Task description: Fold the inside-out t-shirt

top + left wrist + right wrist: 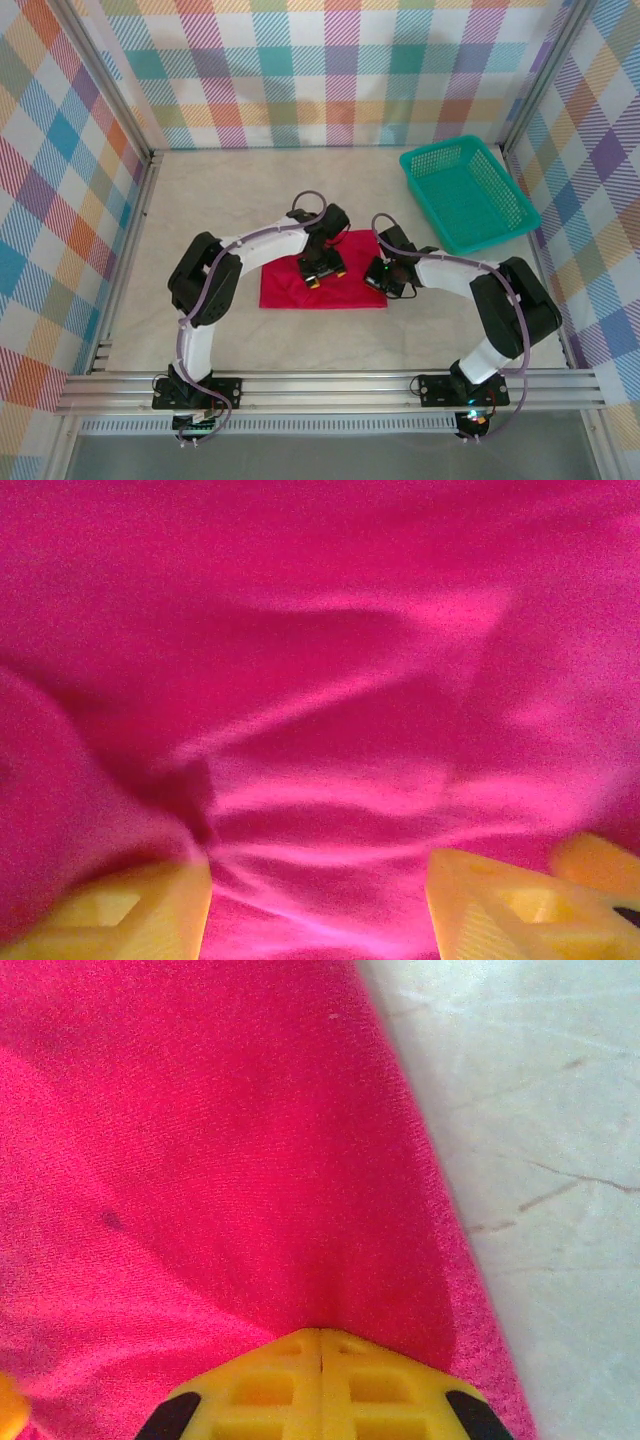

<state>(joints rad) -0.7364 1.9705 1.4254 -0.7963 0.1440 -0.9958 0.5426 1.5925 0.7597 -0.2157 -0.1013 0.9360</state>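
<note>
Right gripper [320, 1345]: yellow fingers pressed flat together, and the red cloth creases run straight into the tips, so it looks like it's pinching the right edge of the inside-out t-shirt [200, 1140]. Bare pale table [540, 1110] sits just to the right of that edge.

Left gripper [320, 920] is the opposite: jaws standing apart, nothing between them but wrinkled red fabric, one yellow finger [130, 910] in each bottom corner of its wrist view. It's right down over the cloth; can't tell if the tips are actually touching it.

From the top camera, the shirt [290, 285] lies as a flat red rectangle mid-table. The left gripper [323, 272] is over its upper middle and the right gripper [383, 280] is at its right edge. The teal mesh basket [440, 147] sits well apart at the far right.
</note>
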